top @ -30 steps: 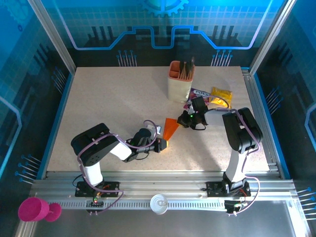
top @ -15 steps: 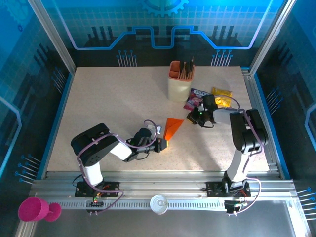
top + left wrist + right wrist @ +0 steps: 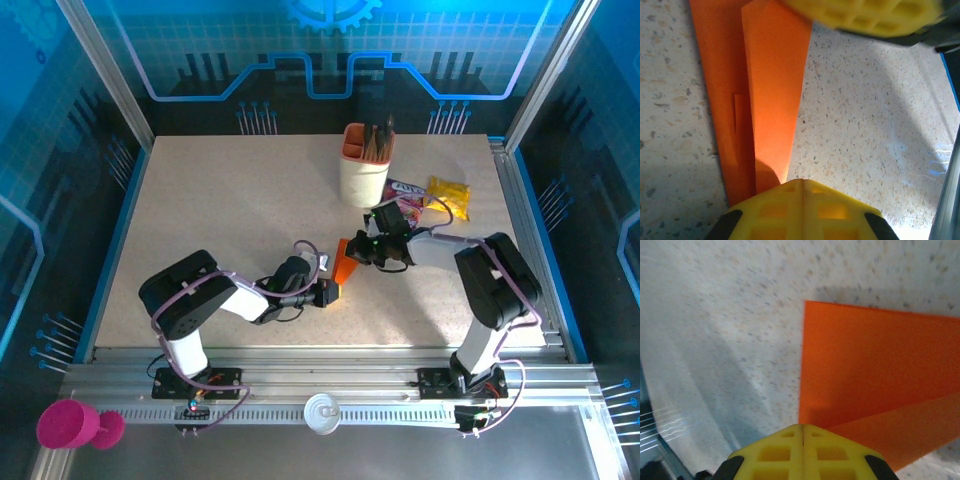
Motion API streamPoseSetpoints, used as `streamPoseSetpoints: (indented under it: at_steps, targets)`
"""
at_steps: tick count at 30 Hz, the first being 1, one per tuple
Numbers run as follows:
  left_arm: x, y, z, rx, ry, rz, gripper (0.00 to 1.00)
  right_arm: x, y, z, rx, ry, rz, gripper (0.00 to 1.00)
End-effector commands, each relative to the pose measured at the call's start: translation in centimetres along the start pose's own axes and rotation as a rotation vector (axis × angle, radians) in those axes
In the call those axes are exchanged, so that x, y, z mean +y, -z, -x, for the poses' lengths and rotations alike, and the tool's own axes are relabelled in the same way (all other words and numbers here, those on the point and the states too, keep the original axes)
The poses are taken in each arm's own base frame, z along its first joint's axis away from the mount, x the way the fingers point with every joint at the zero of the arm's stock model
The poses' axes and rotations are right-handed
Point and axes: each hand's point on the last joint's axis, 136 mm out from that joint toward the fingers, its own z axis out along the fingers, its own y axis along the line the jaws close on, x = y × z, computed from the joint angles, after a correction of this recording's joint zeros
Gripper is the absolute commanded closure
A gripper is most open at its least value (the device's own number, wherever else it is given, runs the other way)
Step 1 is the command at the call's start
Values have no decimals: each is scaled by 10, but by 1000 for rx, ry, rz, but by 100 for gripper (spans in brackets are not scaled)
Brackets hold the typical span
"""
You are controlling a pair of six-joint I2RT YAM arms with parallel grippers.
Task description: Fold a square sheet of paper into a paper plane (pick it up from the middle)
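The paper plane point(image 3: 345, 266), a narrow orange dart with overlapping folds, lies flat on the table point(image 3: 220, 220) a little nearer the arms than the pen cup point(image 3: 362, 180). The left gripper point(image 3: 333, 292) is closed tight, its tips set on the pointed end farthest from the cup. I cannot tell whether it pinches the paper. The right gripper point(image 3: 366, 247), also closed and holding nothing, sits at the wide end nearest the cup.
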Motion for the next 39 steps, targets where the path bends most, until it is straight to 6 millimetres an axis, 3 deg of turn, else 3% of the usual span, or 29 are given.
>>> streamPoseSetpoints:
  at_steps: [1, 7, 15, 24, 28, 31, 34, 36, 39]
  targets:
    - [81, 30, -117, 405, 114, 319, 100, -25, -17, -5, 23, -34, -80, 100]
    - [73, 36, -114, 407, 99, 306, 100, -64, -25, -21, 62, -101, -214, 100]
    - [73, 47, -131, 415, 111, 322, 100, -84, -26, -29, 80, -125, -294, 100]
    - [87, 64, -166, 429, 170, 362, 100, -83, -28, -28, 80, -130, -283, 100]
    - [82, 73, -172, 418, 187, 363, 100, -58, -25, -16, 62, -88, -185, 100]
    - [66, 75, -150, 373, 165, 357, 100, 0, -15, 6, 39, 8, 46, 100]
    - [42, 79, -105, 266, 93, 370, 100, 52, 16, 23, -15, 120, 212, 100]
    - [30, 83, -72, 187, 72, 372, 100, 66, 38, 29, -55, 159, 241, 100]
    - [21, 86, -21, 83, 102, 339, 88, 60, 64, 35, -112, 149, 226, 99]
